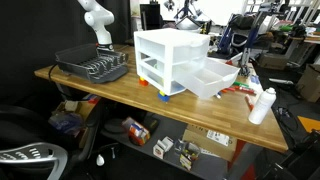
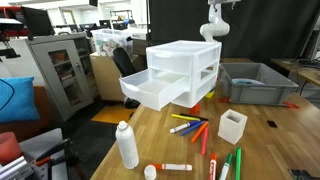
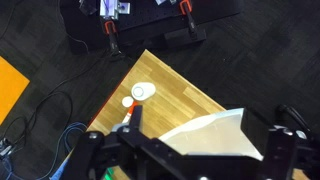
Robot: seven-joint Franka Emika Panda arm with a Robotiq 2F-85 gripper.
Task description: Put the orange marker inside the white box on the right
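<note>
In the wrist view the fingers (image 3: pixel 288 146) show as dark shapes at the bottom edge, spread wide apart with nothing held between them. They hang high above the desk (image 3: pixel 175 95), looking down on one corner of it. Below them lies the pulled-out drawer of the white drawer unit, a shallow translucent bin with an open top. Off to its side a red-tipped marker (image 3: pixel 130 116) lies beside a small white cap (image 3: pixel 140 92).

In an exterior view the arm (image 1: pixel 97 25) is raised well above everything, over the far side of the desk by the dark wire dish rack (image 1: pixel 95 65). The open drawer juts out from the white multi-drawer unit (image 2: pixel 188 62).

The orange marker (image 2: pixel 192 127) lies on the desk in a loose cluster of coloured markers in front of the drawer unit, near the open drawer but outside it. A small white cup (image 2: pixel 232 125) stands just beside the cluster. Green markers (image 2: pixel 230 165) lie nearer the camera, and a white bottle (image 2: pixel 127 145) stands upright by the desk's edge.
</note>
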